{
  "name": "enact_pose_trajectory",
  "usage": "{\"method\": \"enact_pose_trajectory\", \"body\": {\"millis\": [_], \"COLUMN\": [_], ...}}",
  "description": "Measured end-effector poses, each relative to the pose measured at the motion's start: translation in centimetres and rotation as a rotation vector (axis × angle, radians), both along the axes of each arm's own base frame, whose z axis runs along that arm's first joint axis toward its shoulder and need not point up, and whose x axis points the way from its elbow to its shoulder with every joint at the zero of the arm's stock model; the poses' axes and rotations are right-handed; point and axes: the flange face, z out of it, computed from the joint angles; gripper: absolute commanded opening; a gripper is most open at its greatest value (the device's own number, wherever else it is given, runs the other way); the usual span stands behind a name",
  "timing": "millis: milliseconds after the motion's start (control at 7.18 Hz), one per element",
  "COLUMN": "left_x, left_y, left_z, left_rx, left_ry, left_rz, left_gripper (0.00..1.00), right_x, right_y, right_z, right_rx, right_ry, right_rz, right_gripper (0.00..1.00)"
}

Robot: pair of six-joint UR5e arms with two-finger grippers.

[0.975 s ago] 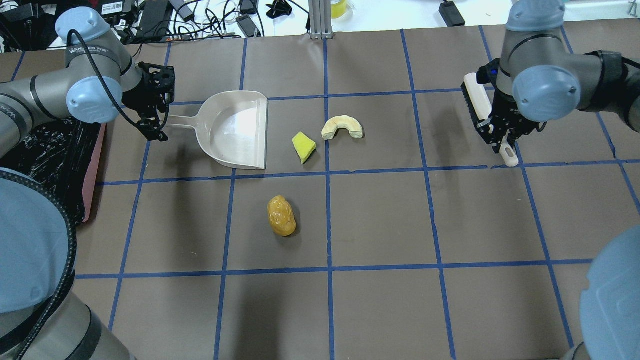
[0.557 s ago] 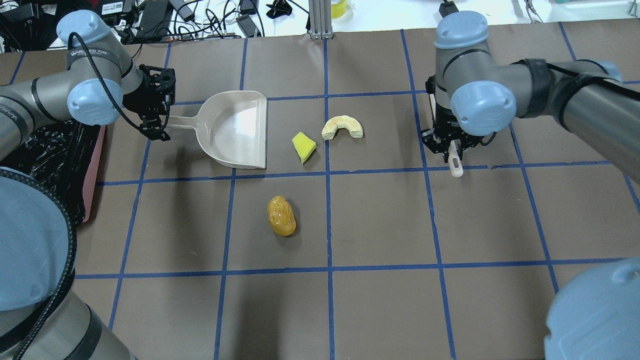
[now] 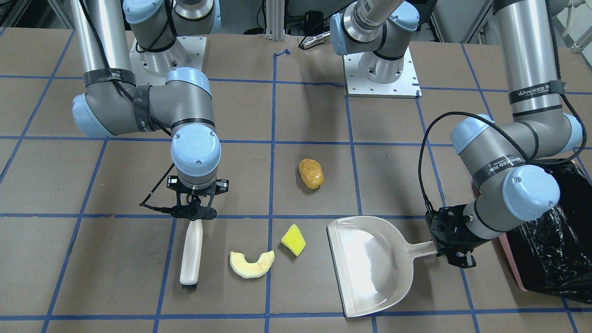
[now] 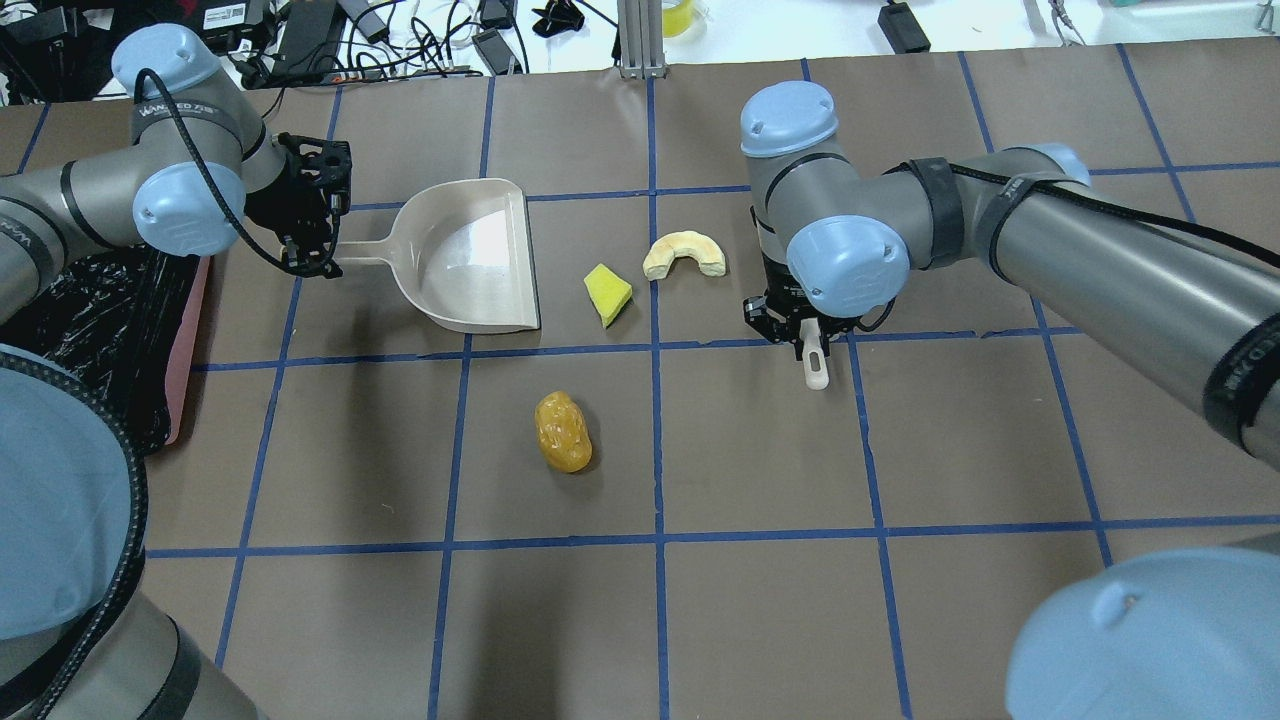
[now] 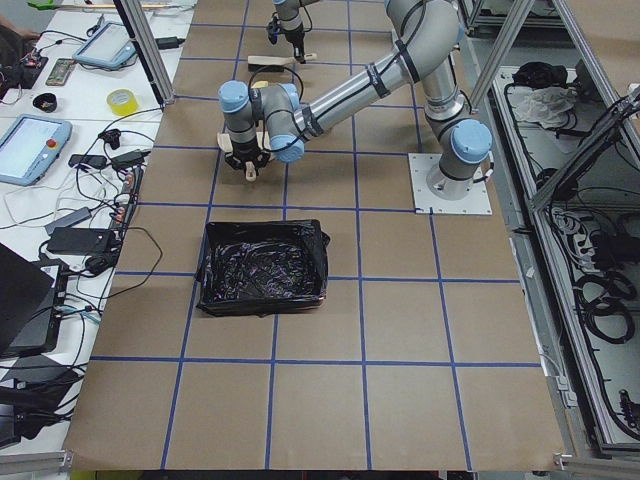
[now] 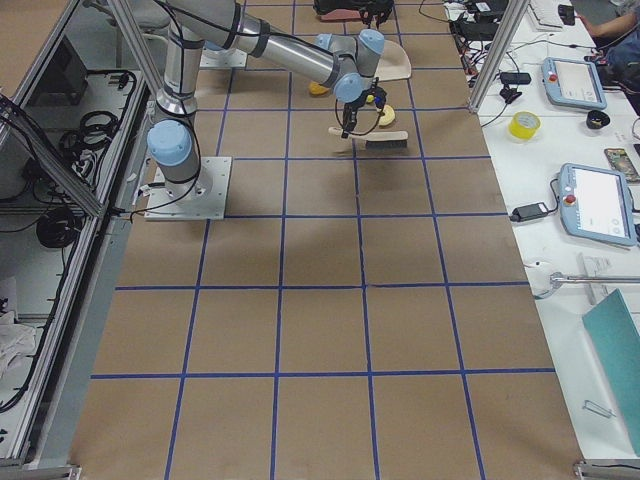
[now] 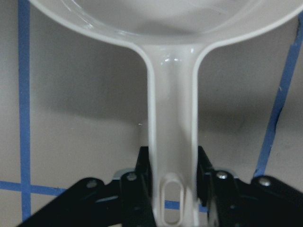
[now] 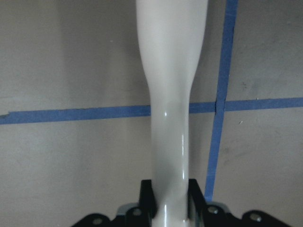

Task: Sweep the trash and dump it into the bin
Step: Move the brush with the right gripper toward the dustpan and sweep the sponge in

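Note:
My left gripper (image 4: pixel 318 262) is shut on the handle of the beige dustpan (image 4: pixel 470 260), which rests on the table; the wrist view shows the handle (image 7: pixel 173 156) between the jaws. My right gripper (image 3: pixel 193 215) is shut on the handle of a white brush (image 3: pixel 191 252), which sits low just right of the trash. The cream crescent (image 4: pixel 684 254) lies beside the brush. The yellow wedge (image 4: pixel 607 294) lies between the crescent and the dustpan's mouth. The orange-brown lump (image 4: pixel 563 432) lies nearer me. The pink bin (image 4: pixel 190 340) with its black bag stands at my far left.
The brown table has a grid of blue tape lines (image 4: pixel 655 450). Cables and power bricks (image 4: pixel 300 40) lie beyond the far edge. The arm bases (image 3: pixel 381 69) stand on white plates. Monitors and tape rolls sit on a side bench (image 6: pixel 590 160).
My right arm has swung left across the table with the brush, from the far right to just beside the crescent. The dustpan has shifted only slightly; the trash has not moved.

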Motion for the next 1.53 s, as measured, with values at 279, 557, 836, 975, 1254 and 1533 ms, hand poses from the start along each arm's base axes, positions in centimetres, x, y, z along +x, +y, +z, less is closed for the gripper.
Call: {"method": "enact_pose_trajectory", "body": {"millis": [279, 557, 836, 975, 1254, 1533], "left_x": [-1.2, -2.8, -3.3, -3.4, -3.4, -3.5], "left_y": [0.2, 0.6, 1.3, 1.5, 1.6, 1.6], "left_z": [0.2, 0.1, 0.0, -0.1, -0.2, -0.3], "left_rx": [-0.001, -0.004, -0.001, 0.001, 0.003, 0.006], "left_ry": [-0.004, -0.013, -0.015, -0.016, -0.015, -0.014], "left_rz": [-0.020, -0.045, -0.053, -0.053, -0.053, -0.053], "left_gripper": [0.00, 0.00, 0.01, 0.01, 0.01, 0.01], "right_x": [2.8, 6.7, 11.2, 13.8, 18.7, 21.7], "right_y": [0.4, 0.6, 1.7, 2.7, 4.5, 4.7], "right_z": [-0.8, -1.6, -2.7, -3.1, -3.3, -2.2], "right_rx": [0.002, 0.005, 0.018, 0.026, 0.031, 0.024], "right_ry": [-0.003, -0.040, -0.075, -0.096, -0.161, -0.229], "right_rz": [0.024, 0.041, 0.055, 0.067, 0.072, 0.045], "right_gripper": [0.00, 0.00, 0.00, 0.00, 0.00, 0.00]}}
